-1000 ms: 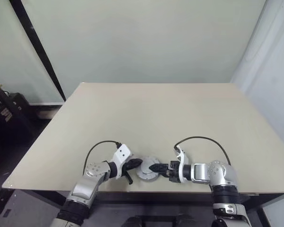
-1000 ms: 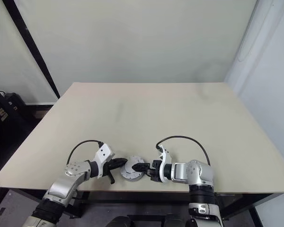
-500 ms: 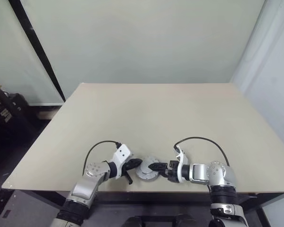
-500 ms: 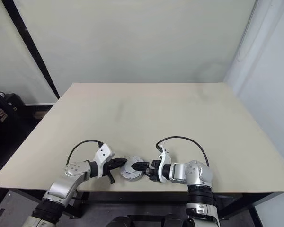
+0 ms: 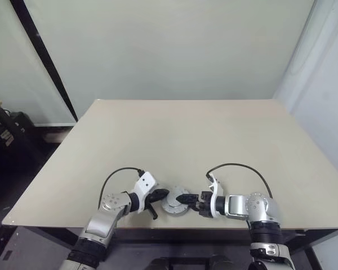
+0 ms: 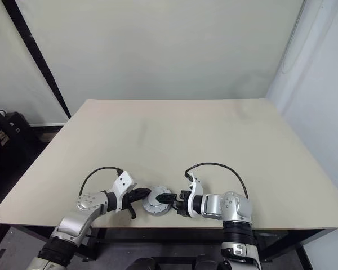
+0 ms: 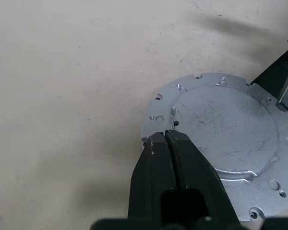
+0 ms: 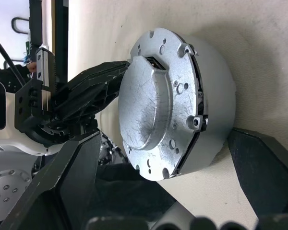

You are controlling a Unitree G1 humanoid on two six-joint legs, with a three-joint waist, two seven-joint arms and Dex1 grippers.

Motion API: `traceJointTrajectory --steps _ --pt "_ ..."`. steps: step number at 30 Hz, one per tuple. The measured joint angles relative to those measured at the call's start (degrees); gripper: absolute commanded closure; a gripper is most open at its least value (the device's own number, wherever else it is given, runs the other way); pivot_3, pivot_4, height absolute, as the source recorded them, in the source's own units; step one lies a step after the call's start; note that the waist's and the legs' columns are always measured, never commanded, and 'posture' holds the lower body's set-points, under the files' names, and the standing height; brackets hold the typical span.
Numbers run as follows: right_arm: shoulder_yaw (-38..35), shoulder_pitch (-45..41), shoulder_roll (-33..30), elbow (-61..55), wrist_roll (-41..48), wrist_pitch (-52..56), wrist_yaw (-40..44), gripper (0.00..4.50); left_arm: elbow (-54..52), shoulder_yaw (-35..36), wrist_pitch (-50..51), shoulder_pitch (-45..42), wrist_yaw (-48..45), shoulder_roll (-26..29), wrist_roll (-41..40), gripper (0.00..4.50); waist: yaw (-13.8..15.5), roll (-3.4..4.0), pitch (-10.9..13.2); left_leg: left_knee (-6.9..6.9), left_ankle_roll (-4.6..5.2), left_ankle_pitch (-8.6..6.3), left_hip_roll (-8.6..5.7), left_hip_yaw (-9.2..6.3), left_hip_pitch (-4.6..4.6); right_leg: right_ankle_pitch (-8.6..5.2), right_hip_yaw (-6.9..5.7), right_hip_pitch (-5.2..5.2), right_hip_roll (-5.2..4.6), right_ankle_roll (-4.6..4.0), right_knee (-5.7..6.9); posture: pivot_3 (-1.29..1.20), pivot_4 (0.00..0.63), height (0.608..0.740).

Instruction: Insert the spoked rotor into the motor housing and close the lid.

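Near the front edge of the matte beige worktop (image 5: 214,135): a thick round silver metal motor housing (image 8: 209,120), capped by the flat scratched grey lid (image 7: 225,127) with small holes around its rim. Left hand (image 7: 164,139), black fingers pressed together, tips touching the lid's rim. Right hand (image 5: 183,199) spread wide, black fingers (image 8: 259,167) flanking the housing's sides. Farther back, bare smooth worktop, then a pale wall (image 5: 174,50).
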Motion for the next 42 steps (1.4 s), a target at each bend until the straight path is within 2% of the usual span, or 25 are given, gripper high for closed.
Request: traceJointTrajectory --steps 3,5,7,10,14,15,29,32,39,42 --pt "0.2 0.1 0.0 -0.1 0.0 -0.4 -0.1 0.03 0.0 0.0 0.0 0.0 0.0 0.0 0.0 4.50 0.0 0.00 0.0 0.00 0.00 0.00 0.00 0.01 0.02 0.00 0.01 0.01 0.00 0.00 0.00 0.00 0.000 0.740" --pt "0.2 0.1 0.2 -0.1 0.0 -0.5 -0.3 0.39 0.0 0.1 0.0 0.1 0.0 0.0 0.0 4.50 0.0 0.00 0.0 0.00 0.00 0.00 0.01 0.01 0.03 0.00 0.00 0.01 0.00 0.00 0.00 0.00 0.000 0.740" --pt "0.0 0.3 0.3 0.1 -0.2 -0.7 -1.2 0.94 0.0 0.1 0.0 0.1 0.0 0.0 0.1 4.50 0.0 0.00 0.0 0.00 0.00 0.00 0.01 0.01 0.02 0.00 0.00 0.00 0.00 -0.01 0.00 0.00 0.000 0.740" --pt "-0.6 0.6 0.4 0.5 -0.2 -0.4 -2.0 2.04 0.0 0.1 0.0 0.1 0.0 -0.1 0.0 4.50 0.0 0.00 0.0 -0.04 0.00 0.00 0.01 0.01 0.02 0.00 0.01 -0.01 0.00 0.00 -0.01 0.00 0.000 0.740" --pt "-1.7 0.7 0.7 0.3 1.1 0.7 -1.7 3.05 0.1 0.6 0.0 0.2 0.1 0.0 0.2 4.50 -0.2 0.06 0.0 -0.11 0.00 0.00 0.07 0.07 0.16 -0.01 0.03 0.05 0.04 -0.02 0.01 0.00 0.000 0.740" --pt "-2.0 0.7 0.8 0.1 1.8 0.8 -1.4 3.19 0.1 0.7 0.0 0.2 0.1 0.2 0.3 4.50 -0.3 0.08 -0.1 -0.11 0.00 0.00 0.11 0.08 0.22 -0.01 0.03 0.08 0.05 -0.02 0.02 0.00 0.000 0.740" --pt "-2.1 1.1 1.0 -0.4 2.0 1.6 -1.1 3.23 0.2 1.5 0.2 0.3 0.5 -0.5 0.2 4.50 -0.3 0.25 -0.2 -0.12 0.00 0.00 0.13 0.10 0.27 -0.04 0.03 0.06 0.06 -0.07 0.02 0.00 0.000 0.740" --pt "-2.0 1.2 1.0 -0.4 2.0 1.7 -1.1 3.23 0.2 3.1 2.2 0.3 0.4 -1.1 -1.4 3.92 -0.4 0.25 -0.2 -0.12 0.00 0.00 0.16 0.10 0.27 -0.05 0.02 0.05 0.08 -0.09 0.02 0.00 0.000 0.740" --pt "-1.5 1.1 2.0 -0.3 2.2 1.6 -1.2 3.26 -3.3 5.0 10.0 0.3 -4.5 2.1 -7.7 1.56 -1.9 0.26 -0.2 -0.18 -0.01 -0.01 0.17 0.09 0.21 -0.07 0.02 0.00 0.08 -0.12 0.02 0.00 0.000 0.740" --pt "-1.5 1.0 2.0 -0.3 2.3 1.6 -1.2 3.26 -4.0 9.9 13.5 0.3 -4.4 2.9 -12.0 0.51 -2.0 0.26 -0.2 -0.19 -0.01 -0.01 0.18 0.05 0.18 -0.04 -0.01 -0.03 0.08 -0.07 0.01 0.00 0.000 0.740"
